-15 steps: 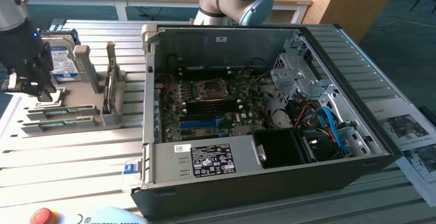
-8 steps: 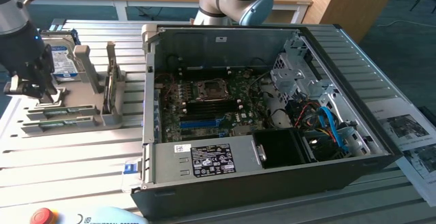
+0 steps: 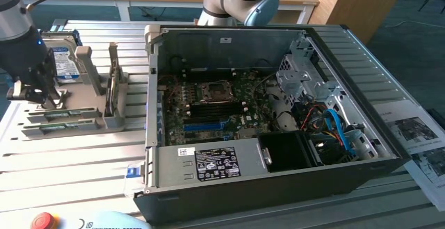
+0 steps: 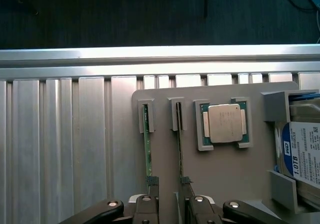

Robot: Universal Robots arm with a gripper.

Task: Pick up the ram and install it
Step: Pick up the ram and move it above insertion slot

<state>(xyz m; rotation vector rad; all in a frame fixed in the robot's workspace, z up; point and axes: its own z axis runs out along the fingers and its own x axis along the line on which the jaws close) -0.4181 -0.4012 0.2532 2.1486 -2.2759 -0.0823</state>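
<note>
Hovering at the exterior view's left, the gripper sits low over the grey parts fixture, well apart from the open computer case. Fingers are released and spread, with nothing grasped. The ram, a green stick, stands on edge in a fixture slot. A second stick, darker, stands in the slot just beside it. The fingertips lie over the middle of both sticks; contact cannot be confirmed. Processor chip is seated in its pocket beside the sticks, with the hard drive beyond it. Motherboard lies exposed inside the case.
</note>
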